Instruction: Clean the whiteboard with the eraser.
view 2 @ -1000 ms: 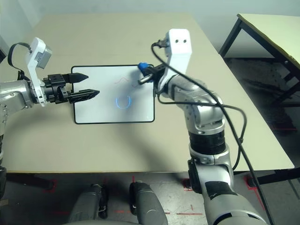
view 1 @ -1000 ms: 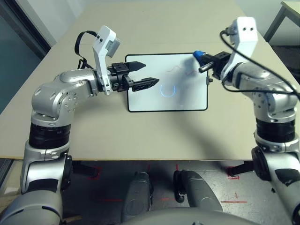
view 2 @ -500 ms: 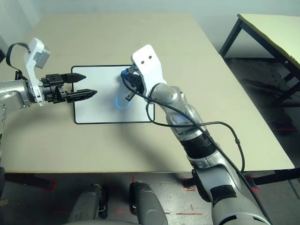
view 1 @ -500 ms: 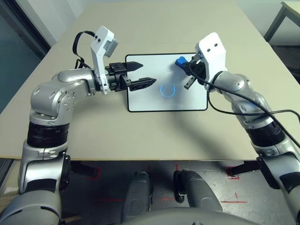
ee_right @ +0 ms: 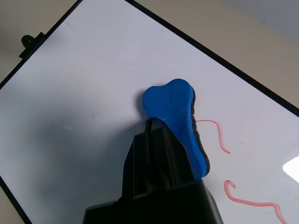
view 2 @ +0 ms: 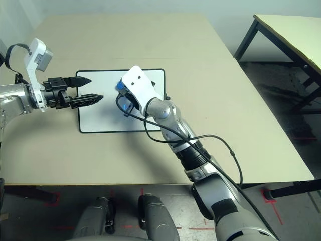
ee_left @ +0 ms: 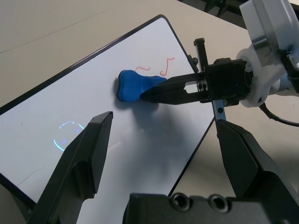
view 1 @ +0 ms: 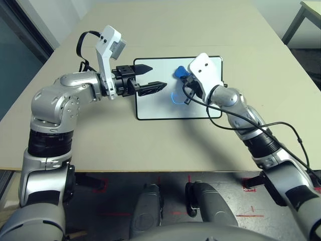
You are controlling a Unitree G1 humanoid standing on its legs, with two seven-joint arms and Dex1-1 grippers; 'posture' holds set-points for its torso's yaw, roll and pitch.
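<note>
I am seeing my right gripper pressing its closed fingers against the blue eraser over the middle of the whiteboard beside red squiggles, while my left gripper is hovering wide-fingered above the board's left edge.

This looks like a robotics lab or test room, not a home. A plain beige counter stands on a dark grey floor, with bare pale walls behind it at twelve o'clock. Red tape marks are stuck on the floor beneath the counter's near edge, the kind used to fix a rig's position. A second table of the same plain make, on dark metal legs, stands at about two o'clock. Loose black cables run along the robot's silver arm.
</note>
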